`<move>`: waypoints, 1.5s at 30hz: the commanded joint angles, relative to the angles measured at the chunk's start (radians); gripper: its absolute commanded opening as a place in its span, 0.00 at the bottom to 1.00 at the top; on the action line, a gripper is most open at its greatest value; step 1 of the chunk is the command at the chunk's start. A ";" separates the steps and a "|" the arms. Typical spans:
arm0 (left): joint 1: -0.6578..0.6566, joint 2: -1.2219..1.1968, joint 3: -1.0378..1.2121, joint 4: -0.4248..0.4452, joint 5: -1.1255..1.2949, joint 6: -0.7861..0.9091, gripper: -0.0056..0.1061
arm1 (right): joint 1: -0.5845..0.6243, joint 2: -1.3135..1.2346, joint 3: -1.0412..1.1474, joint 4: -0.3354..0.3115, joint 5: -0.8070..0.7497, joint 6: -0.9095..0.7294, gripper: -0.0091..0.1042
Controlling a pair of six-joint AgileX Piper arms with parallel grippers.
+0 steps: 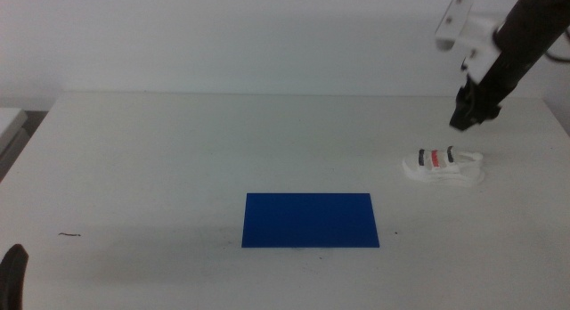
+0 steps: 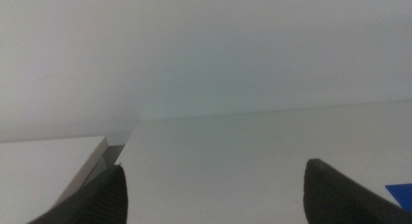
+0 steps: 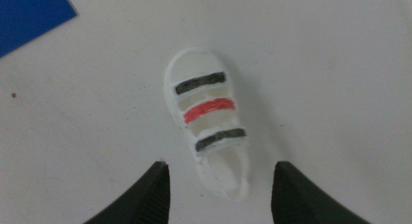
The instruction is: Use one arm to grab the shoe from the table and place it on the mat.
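Note:
The white sandal shoe with dark, red and dark straps lies on the white table at the right, apart from the deep-blue mat in the front middle. My right gripper hangs just above and behind the shoe, open and empty. In the right wrist view the shoe lies between and beyond the two open jaws of the right gripper, and a corner of the mat shows. My left gripper is open and waits at the table's front left corner.
A small dark speck lies on the table at the front left. A second white surface adjoins the table's left edge. A white wall stands behind the table.

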 commanded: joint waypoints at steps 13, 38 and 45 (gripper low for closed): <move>0.000 0.005 0.000 -0.004 -0.012 -0.001 0.89 | -0.003 0.076 -0.014 -0.048 0.008 -0.008 0.44; 0.000 0.005 0.000 -0.004 -0.012 -0.001 0.89 | 0.005 0.245 -0.012 -0.116 -0.057 -0.174 0.45; 0.000 0.005 0.000 -0.004 -0.012 -0.001 0.89 | 0.155 0.127 -0.014 -0.176 0.008 0.076 0.08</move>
